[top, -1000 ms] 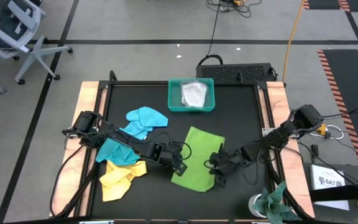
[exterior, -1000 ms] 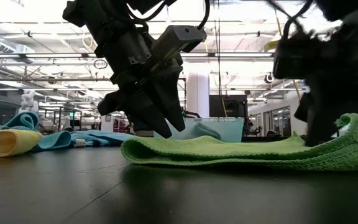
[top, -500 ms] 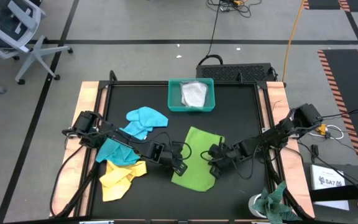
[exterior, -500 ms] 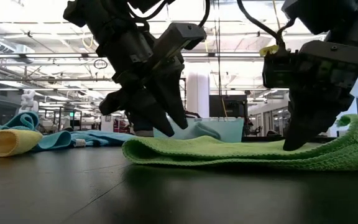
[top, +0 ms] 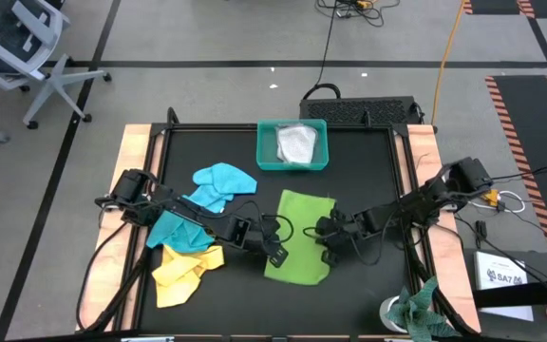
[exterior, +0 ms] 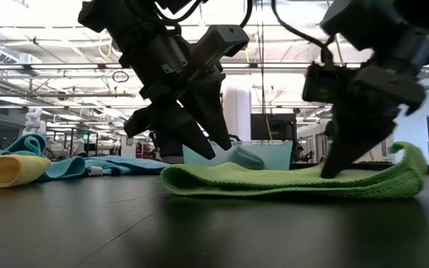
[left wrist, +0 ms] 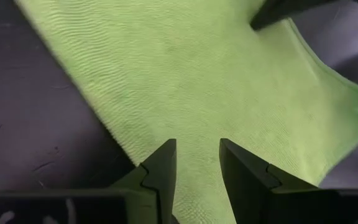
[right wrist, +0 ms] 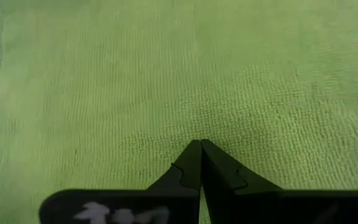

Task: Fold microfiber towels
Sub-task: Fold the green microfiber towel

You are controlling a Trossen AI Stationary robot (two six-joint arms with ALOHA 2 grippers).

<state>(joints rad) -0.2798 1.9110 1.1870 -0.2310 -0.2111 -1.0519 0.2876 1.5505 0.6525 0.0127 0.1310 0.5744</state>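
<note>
I have the lime green microfiber towel (top: pixel 299 237) lying flat on the black bench (top: pixel 368 161), near the front centre, folded over on itself, with its right end curling up in the low view. My left tool (top: pixel 275 249) sits at the towel's left edge with its fingers (left wrist: pixel 160 171) spread and nothing between them. My right tool (top: pixel 329 249) rests on the towel's right side, fingers (right wrist: pixel 197 163) pressed together, pinching nothing that I can see, tips bearing on the cloth. I judge this a smoothing or pinning step: I want to keep the right tip pressing lightly, and take the left edge only once both layers sit between the spread fingers. The blue, turquoise and yellow towels (top: pixel 188 233) wait in a heap to the left; the teal plastic tray (top: pixel 292 144) stands at the far side.
</note>
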